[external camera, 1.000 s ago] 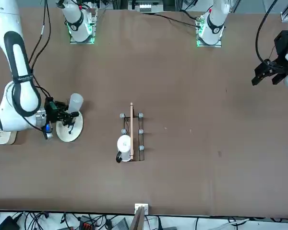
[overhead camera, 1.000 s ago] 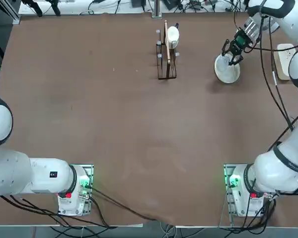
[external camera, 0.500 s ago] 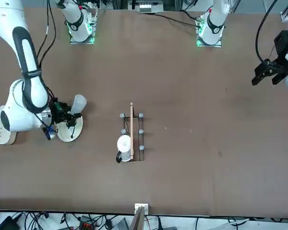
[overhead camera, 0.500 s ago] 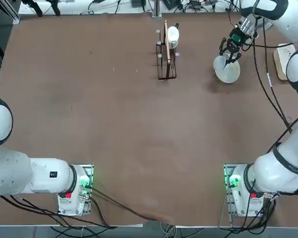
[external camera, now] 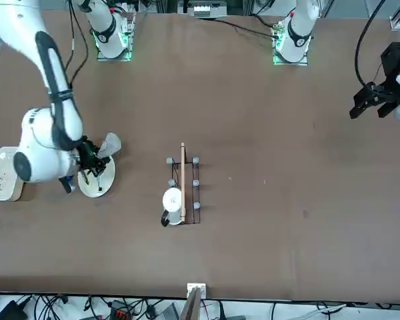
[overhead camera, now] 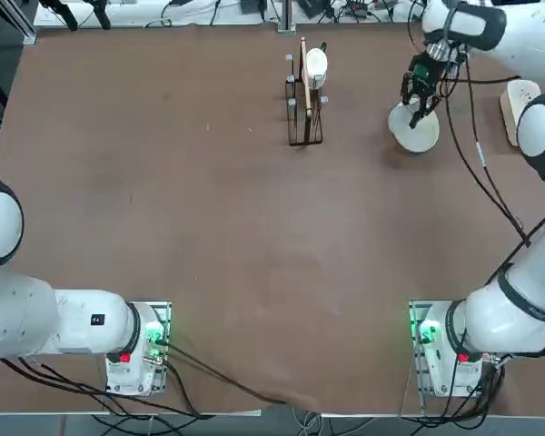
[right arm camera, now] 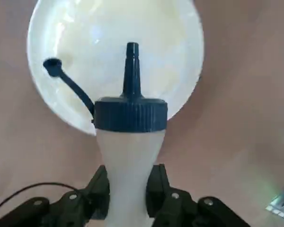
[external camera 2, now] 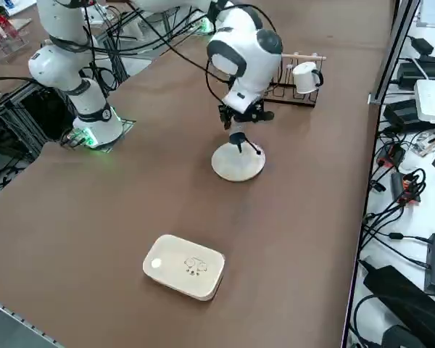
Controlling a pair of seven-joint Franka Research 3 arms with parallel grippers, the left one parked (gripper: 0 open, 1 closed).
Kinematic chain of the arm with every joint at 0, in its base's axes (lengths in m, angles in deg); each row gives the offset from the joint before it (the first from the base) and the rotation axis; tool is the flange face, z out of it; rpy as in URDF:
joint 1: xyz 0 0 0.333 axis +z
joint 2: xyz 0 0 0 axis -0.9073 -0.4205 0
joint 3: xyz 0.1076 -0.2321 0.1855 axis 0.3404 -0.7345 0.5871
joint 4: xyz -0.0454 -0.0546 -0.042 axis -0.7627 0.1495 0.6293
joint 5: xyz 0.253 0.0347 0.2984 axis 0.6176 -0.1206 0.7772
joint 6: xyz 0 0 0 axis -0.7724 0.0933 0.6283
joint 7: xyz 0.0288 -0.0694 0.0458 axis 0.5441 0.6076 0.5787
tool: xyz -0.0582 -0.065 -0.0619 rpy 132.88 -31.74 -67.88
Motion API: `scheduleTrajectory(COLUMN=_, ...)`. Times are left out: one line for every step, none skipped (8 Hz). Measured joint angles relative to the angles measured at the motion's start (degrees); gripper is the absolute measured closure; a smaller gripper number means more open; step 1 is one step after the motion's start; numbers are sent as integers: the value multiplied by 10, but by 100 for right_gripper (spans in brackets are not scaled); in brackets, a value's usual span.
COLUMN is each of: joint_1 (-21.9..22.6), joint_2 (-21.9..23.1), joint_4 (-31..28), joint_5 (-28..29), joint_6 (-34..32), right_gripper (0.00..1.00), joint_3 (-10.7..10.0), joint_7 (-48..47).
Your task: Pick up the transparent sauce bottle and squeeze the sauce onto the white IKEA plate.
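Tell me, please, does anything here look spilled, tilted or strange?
Nothing is spilled. The right gripper holds the transparent sauce bottle tipped nozzle-down over the white IKEA plate, its cap dangling open on its tether; the plate looks clean.

top: overhead | front: across, facing robot | side: raised right | wrist: close | shared: white IKEA plate

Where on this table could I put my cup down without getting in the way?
Most of the brown table is bare: everything from the wire rack to the arm bases. It is crowded at the far right corner, where the right gripper holds the transparent sauce bottle tipped over the white IKEA plate, with a white rounded dish beyond it.
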Motion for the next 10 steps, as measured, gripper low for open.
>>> scheduleTrajectory(joint_1=10, joint_2=0, joint_4=0, joint_5=-26, joint_6=6, right_gripper=62, joint_3=0, joint_7=-30)
scheduleTrajectory(joint_1=20, joint_2=0, joint_4=0, joint_5=-41, joint_6=12, right_gripper=62, joint_3=0, joint_7=-55)
scheduleTrajectory(joint_1=32, joint_2=0, joint_4=1, joint_5=-53, joint_6=17, right_gripper=62, joint_3=0, joint_7=-82)
scheduleTrajectory(joint_1=45, joint_2=0, joint_4=2, joint_5=-65, joint_6=20, right_gripper=62, joint_3=0, joint_7=-111)
scheduleTrajectory(joint_1=58, joint_2=0, joint_4=5, joint_5=-83, joint_6=20, right_gripper=62, joint_3=0, joint_7=-141)
scheduleTrajectory(joint_1=73, joint_2=0, joint_4=6, joint_5=-114, joint_6=20, right_gripper=62, joint_3=0, joint_7=-175)
scheduleTrajectory(joint_1=86, joint_2=-1, joint_4=6, joint_5=-152, joint_6=20, right_gripper=62, joint_3=1, joint_7=-216)
scheduleTrajectory(joint_1=98, joint_2=-3, joint_4=6, joint_5=-192, joint_6=20, right_gripper=62, joint_3=1, joint_7=-257)
scheduleTrajectory(joint_1=107, joint_2=-3, joint_4=6, joint_5=-230, joint_6=20, right_gripper=62, joint_3=0, joint_7=-291)
scheduleTrajectory(joint_1=114, joint_2=-3, joint_4=8, joint_5=-268, joint_6=18, right_gripper=62, joint_3=0, joint_7=-324)
